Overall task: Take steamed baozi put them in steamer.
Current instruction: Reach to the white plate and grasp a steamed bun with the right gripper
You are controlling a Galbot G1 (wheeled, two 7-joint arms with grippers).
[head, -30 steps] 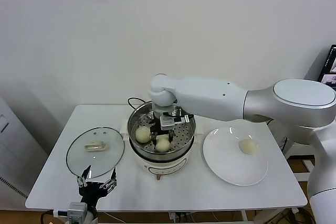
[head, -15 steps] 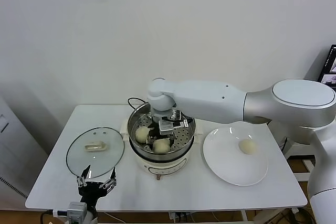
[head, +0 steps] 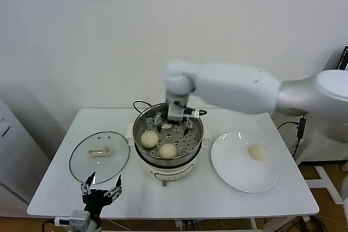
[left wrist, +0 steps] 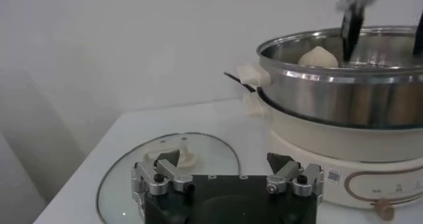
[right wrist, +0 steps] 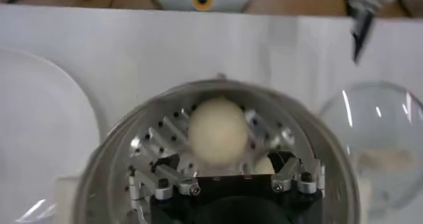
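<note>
Baozi count first: I see two of the steamed baozi [head: 149,138] lying in the near half of the steamer [head: 168,137], touching or nearly so, and one more alone on the white plate [head: 244,161] to the right on the worktop [head: 54,188]. A pale patch at the far side of the basket under my right pincer [head: 175,125] may be another bun, but I cannot tell from the head view. I have that pincer above the far part of the pot, its fingers set wide with nothing between them. My left pincer [head: 99,193] sits parked low at the near left edge, also wide and empty, just beside the glass lid [head: 99,153]. By my judgement, the plate bun is what remains. The risk I see is the reach across: the right arm must clear the steel rim on its way to the plate, and a low swing could knock the pot or catch the black cord [head: 140,104] behind it. Pinching the soft dough too hard could dent it, or roll it off the plate. The right wrist view looks straight down into the perforated basket and shows a bun just ahead of the fingers; the left wrist view shows only a dome above the pot wall, side on.
</note>
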